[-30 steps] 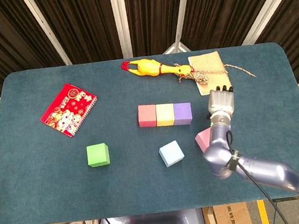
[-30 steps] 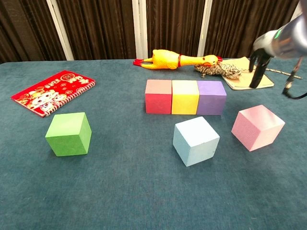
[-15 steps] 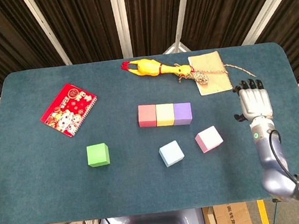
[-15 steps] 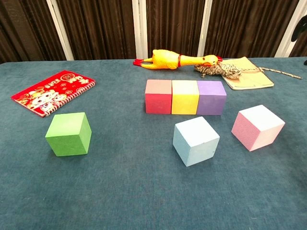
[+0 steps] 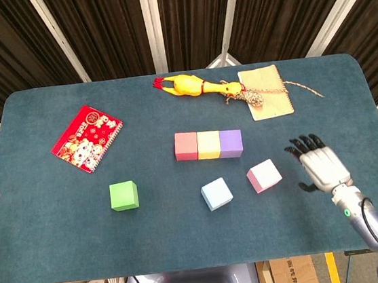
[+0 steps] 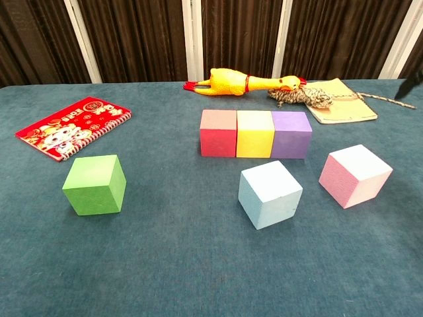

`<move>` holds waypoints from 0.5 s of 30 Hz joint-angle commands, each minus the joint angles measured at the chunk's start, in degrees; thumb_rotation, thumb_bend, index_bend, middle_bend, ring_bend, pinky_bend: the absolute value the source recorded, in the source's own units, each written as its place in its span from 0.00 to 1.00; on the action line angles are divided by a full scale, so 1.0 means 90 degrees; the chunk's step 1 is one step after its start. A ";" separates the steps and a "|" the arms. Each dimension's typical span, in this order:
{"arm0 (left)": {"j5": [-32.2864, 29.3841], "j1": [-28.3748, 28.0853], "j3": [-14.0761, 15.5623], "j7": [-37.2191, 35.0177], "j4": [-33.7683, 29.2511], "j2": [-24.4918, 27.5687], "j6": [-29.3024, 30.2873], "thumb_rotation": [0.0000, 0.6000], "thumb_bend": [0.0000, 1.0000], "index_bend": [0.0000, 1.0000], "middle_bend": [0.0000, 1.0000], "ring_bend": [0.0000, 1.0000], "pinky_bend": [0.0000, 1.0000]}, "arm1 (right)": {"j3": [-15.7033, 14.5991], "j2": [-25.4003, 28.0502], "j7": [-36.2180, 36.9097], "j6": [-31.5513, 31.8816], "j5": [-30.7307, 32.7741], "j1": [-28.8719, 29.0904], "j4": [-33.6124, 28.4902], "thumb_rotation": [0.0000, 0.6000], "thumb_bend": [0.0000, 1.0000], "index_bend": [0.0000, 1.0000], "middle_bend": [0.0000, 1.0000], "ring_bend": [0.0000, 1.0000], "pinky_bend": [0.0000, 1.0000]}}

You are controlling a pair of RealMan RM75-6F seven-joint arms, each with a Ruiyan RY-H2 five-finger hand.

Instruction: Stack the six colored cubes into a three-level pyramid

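From the head camera, looking down, a dark teal cloth-covered table (image 5: 51, 253) fills the view, with dark curtains behind its far edge. Taking the yellow cube (image 5: 208, 145) as landmark: it sits mid-table in a touching row, with the red cube (image 5: 186, 146) on its left and the purple cube (image 5: 231, 143) on its right, forming what looks like the pyramid's base. Nearer the robot lie three loose cubes, well apart: the light blue cube (image 5: 217, 193) just in front of the yellow one, the pink cube (image 5: 264, 175) front-right of it, and the green cube (image 5: 123, 195) far to its front-left. The right hand (image 5: 320, 166) hovers right of the pink cube, fingers spread, holding nothing and not touching it. Of the left hand only a dark finger is visible, at the left edge. Beyond the yellow cube lie a rubber chicken (image 5: 196, 86), a tan notebook (image 5: 265, 92) with a rope toy (image 5: 255, 97) on it, and far-left a red booklet (image 5: 87, 137). From the chest camera, low and level, the row of red, yellow and purple stands behind the light blue cube (image 6: 269, 194), the pink cube (image 6: 354, 175) and the green cube (image 6: 95, 184); only a dark fingertip of the right hand can be made out here, at the upper right edge. The cubes look rigid, light and smooth-faced, probably best taken by two opposite side faces, leaving the bottom free to set down. The cloth looks matte and grippy, with open room around each loose cube.
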 commanded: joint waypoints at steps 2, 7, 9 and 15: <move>0.0022 0.0002 0.0009 0.0036 0.0039 -0.0013 0.0028 1.00 0.16 0.13 0.00 0.00 0.07 | -0.0345 -0.0181 0.0307 -0.0256 -0.0385 -0.0094 0.0352 1.00 0.25 0.16 0.08 0.00 0.00; 0.0093 -0.0001 0.0043 0.0084 0.0034 -0.0037 0.0061 1.00 0.16 0.13 0.00 0.00 0.07 | -0.0410 -0.0418 0.0319 -0.0394 -0.0405 0.0085 0.0599 1.00 0.25 0.16 0.08 0.00 0.00; 0.0079 -0.0001 0.0043 0.0117 0.0023 -0.0045 0.0056 1.00 0.16 0.13 0.00 0.00 0.07 | -0.0417 -0.0498 0.0315 -0.0386 -0.0411 0.0134 0.0647 1.00 0.25 0.16 0.08 0.00 0.00; -0.0001 -0.0001 0.0017 0.0180 -0.0020 -0.0046 0.0018 1.00 0.16 0.13 0.00 0.00 0.07 | -0.0394 -0.0683 0.0289 -0.0334 -0.0359 0.0264 0.0786 1.00 0.24 0.16 0.08 0.00 0.00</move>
